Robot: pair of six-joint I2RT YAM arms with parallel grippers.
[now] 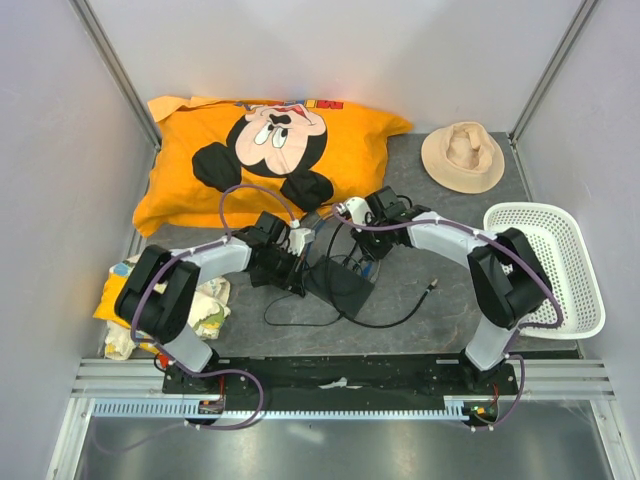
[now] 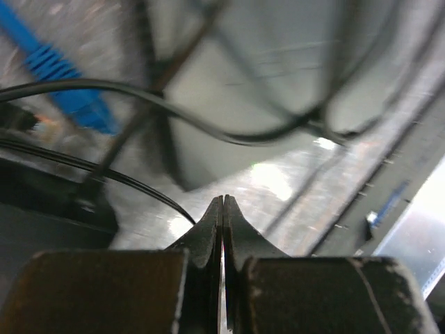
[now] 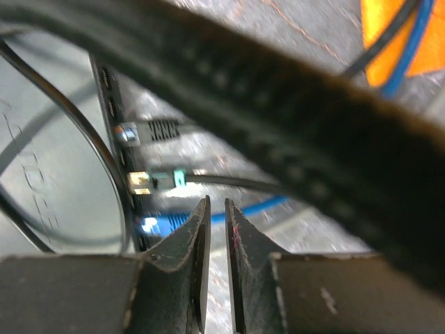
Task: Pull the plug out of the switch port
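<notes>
Between pale grey walls [image 1: 50, 120] and slanting metal posts [image 1: 118, 70] we see a dark grey bench [image 1: 450, 300]. Largest on it is an orange pillow [image 1: 190, 180] printed with a cartoon mouse, lying along the far side. A white slatted basket [image 1: 545, 270] sits at the right edge, a crumpled patterned cloth [image 1: 212, 305] at the left, and a tan hat [image 1: 462, 157] in the far right corner.

The switch [image 1: 340, 285] lies near the middle of the bench, between the two arms, a flat matte black box with thin black cables [image 1: 390, 318] looping over and beside it. From the right wrist we see three plugs seated along its socket edge: a black plug [image 3: 149, 131], a green-booted plug [image 3: 158, 179] and a blue plug [image 3: 156, 225], whose blue cable [image 3: 261, 206] runs off to the right.

Our left hand [image 2: 222, 202] is pressed closed on nothing, low over the bench. Our right hand [image 3: 217, 205] stands narrowly apart just where the blue cable crosses; we cannot tell whether it pinches that cable.
</notes>
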